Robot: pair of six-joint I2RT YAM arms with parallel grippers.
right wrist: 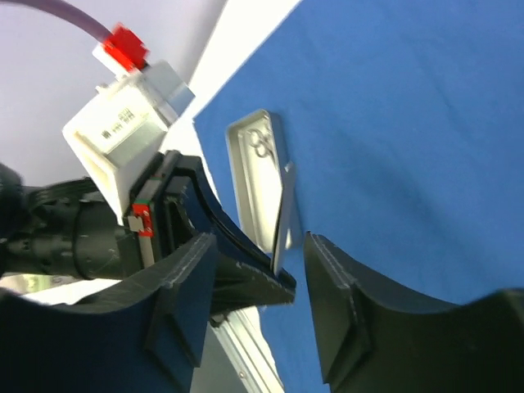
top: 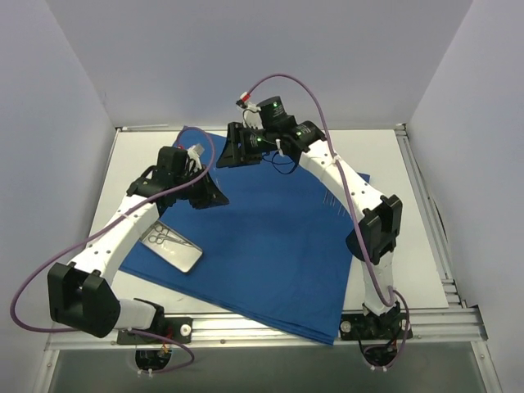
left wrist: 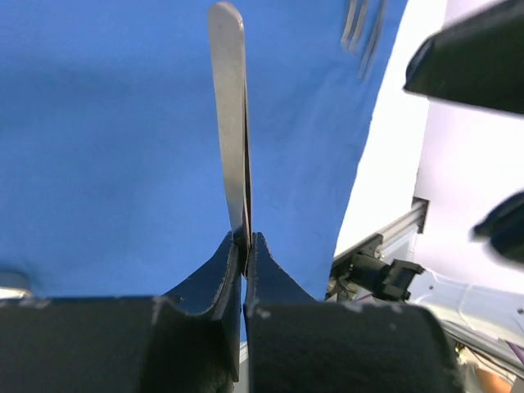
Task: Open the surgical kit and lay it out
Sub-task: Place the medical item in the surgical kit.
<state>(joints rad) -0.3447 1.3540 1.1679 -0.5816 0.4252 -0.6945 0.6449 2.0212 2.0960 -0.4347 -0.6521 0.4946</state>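
Observation:
The royal-blue drape (top: pixel 278 246) lies spread over the table. The shiny metal tray (top: pixel 173 246) sits on its left part with scissors (top: pixel 160 237) inside; the tray also shows in the right wrist view (right wrist: pixel 255 180). My left gripper (top: pixel 214 190) is shut on a thin flat silver instrument (left wrist: pixel 229 123) and holds it above the drape (left wrist: pixel 106 164). My right gripper (top: pixel 224 155) is open, its fingers (right wrist: pixel 344 303) off to one side of that instrument (right wrist: pixel 285 213) and of the left fingertips, not touching the instrument. More thin silver instruments (left wrist: pixel 364 33) lie blurred near the drape's far edge.
White table shows beyond the drape at the back and right (top: pixel 393 164). An aluminium rail (top: pixel 270 327) runs along the near edge, and the drape's front corner hangs over it. White walls enclose the left, back and right sides.

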